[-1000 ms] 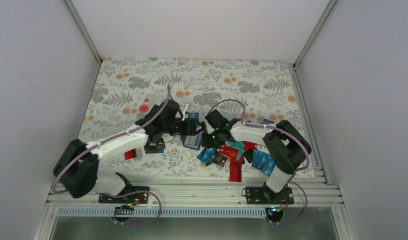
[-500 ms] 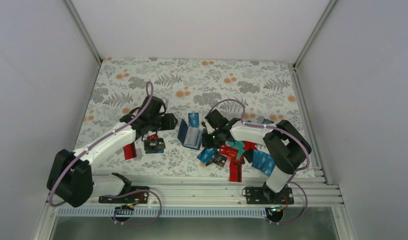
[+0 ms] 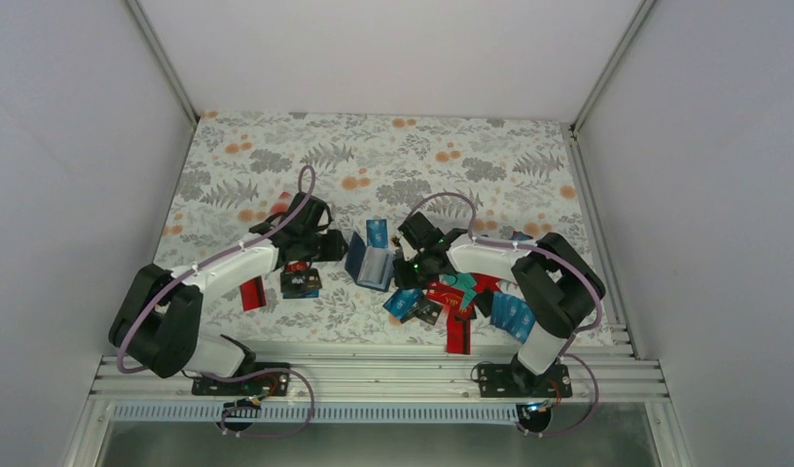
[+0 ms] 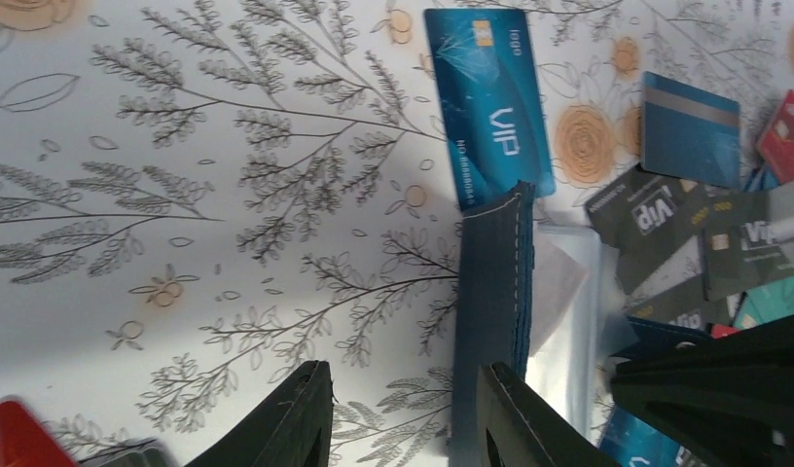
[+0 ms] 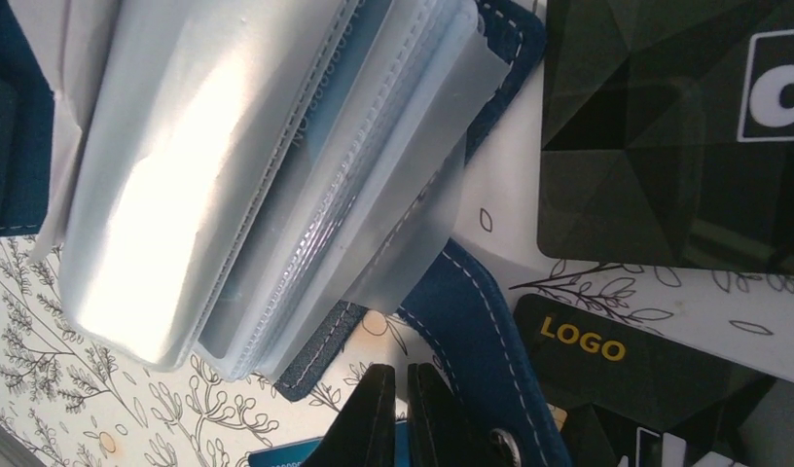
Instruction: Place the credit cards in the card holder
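Observation:
The navy card holder [image 3: 372, 265] lies open at mid-table, its left cover raised and its clear sleeves fanned [image 5: 257, 165]. My left gripper [image 3: 333, 243] is open and empty just left of it; in the left wrist view [image 4: 403, 418] the raised cover [image 4: 490, 311] stands by my right finger. My right gripper [image 3: 405, 268] is shut at the holder's right edge; in the right wrist view its fingertips [image 5: 398, 409] sit beside the holder's navy strap [image 5: 481, 321]. A blue VIP card [image 4: 490, 107] lies beyond the holder. Several credit cards [image 3: 451, 297] are piled to the right.
A red card [image 3: 253, 293] and a dark card stack [image 3: 301, 283] lie left of the holder. Blue cards [image 3: 512, 313] and a red card [image 3: 458, 334] lie near the right arm's base. Black cards [image 5: 666, 126] lie by the holder. Metal rails [image 3: 374, 375] run along the near edge.
My left gripper drew back leftward off the card holder, then edged slightly back toward it. The holder now shows open with its left cover up. The right arm has not moved.

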Motion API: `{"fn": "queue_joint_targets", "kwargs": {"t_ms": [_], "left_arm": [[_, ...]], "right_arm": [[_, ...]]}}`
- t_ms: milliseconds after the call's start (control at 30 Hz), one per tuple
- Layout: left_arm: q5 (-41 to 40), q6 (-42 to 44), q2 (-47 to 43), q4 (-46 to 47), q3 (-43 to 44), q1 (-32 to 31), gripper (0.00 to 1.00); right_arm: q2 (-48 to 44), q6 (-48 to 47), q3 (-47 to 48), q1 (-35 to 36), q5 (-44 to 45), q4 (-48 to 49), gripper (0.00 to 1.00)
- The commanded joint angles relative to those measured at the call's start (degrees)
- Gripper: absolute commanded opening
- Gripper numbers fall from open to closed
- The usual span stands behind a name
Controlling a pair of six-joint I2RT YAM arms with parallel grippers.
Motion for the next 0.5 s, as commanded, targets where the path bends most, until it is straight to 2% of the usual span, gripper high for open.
{"fn": "queue_joint_targets", "kwargs": {"t_ms": [0, 167, 467], "left_arm": [[3.9, 1.6, 0.5, 3.2, -0.3, -0.5, 0.38], [5.9, 2.3, 0.9, 4.6, 0.1, -2.4, 0.37], [5.6, 1.5, 6.3, 7.3, 1.4, -6.4, 0.37]], "right_arm": [[0.2, -0.7, 2.2, -0.2, -0.4, -2.1, 0.07], [-1.3, -0.8, 5.3, -0.3, -3.3, -3.6, 0.07], [-5.3, -1.1, 7.5, -1.5, -3.2, -6.3, 0.08]]}}
